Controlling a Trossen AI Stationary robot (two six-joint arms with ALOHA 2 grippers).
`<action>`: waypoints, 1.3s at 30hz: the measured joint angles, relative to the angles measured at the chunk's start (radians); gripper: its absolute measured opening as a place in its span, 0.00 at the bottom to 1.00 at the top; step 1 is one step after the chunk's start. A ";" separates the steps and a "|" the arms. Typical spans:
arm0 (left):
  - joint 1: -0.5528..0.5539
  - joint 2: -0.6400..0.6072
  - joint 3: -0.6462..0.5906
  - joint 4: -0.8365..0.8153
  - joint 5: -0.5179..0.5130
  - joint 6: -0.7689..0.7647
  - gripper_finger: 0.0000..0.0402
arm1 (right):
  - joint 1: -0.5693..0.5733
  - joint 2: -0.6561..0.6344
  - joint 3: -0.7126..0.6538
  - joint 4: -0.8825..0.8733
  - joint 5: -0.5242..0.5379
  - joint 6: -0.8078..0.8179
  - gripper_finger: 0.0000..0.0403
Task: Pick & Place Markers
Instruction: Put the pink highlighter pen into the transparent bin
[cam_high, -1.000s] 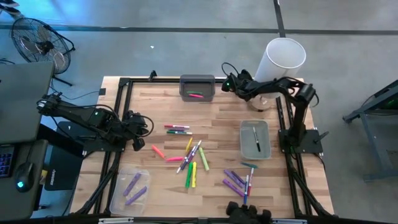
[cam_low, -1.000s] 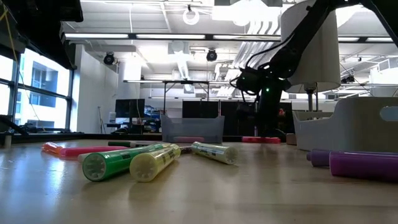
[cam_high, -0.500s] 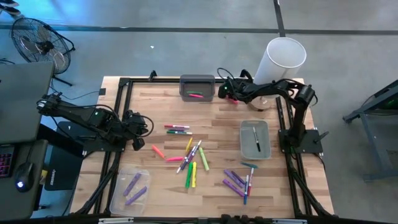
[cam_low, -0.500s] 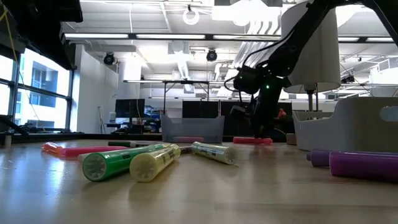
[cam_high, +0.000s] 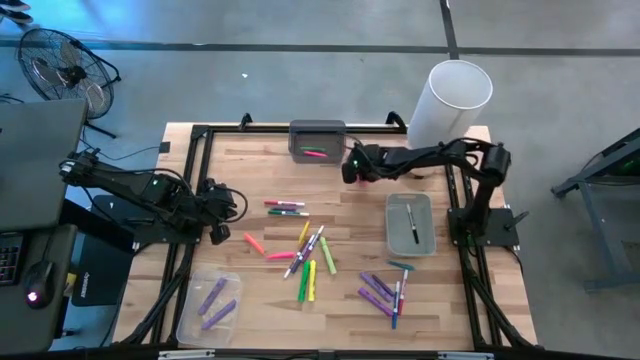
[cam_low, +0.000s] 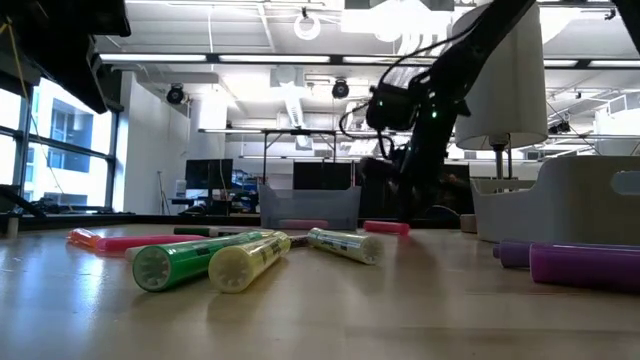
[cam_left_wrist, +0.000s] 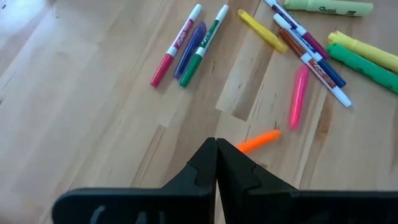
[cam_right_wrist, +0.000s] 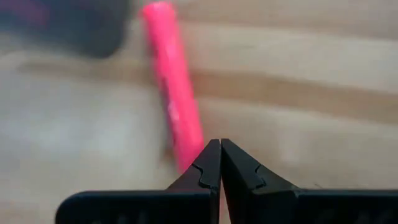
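Left to right: left gripper (cam_high: 222, 203) waits closed at the table's left edge; markers (cam_high: 305, 255) lie scattered mid-table. We see the right gripper (cam_high: 352, 165), fingers together, has swept leftward, pushing a pink marker (cam_right_wrist: 172, 99) along near the grey tray (cam_high: 317, 139).

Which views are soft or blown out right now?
Right wrist view: pink marker and the wood beyond are blurred. Low view: the ceiling lights glare; the near green marker is sharp. Left wrist and high views look crisp and evenly lit.
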 joint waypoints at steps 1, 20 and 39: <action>0.000 0.000 0.000 0.000 0.000 0.000 0.00 | 0.007 -0.010 0.000 0.002 -0.026 -0.013 0.00; 0.000 0.000 0.000 0.002 0.026 0.023 0.00 | 0.313 0.047 0.458 -0.327 0.251 -0.274 0.00; 0.000 0.000 0.000 0.003 0.051 0.015 0.00 | 0.130 0.262 0.627 -0.693 0.144 -0.208 0.28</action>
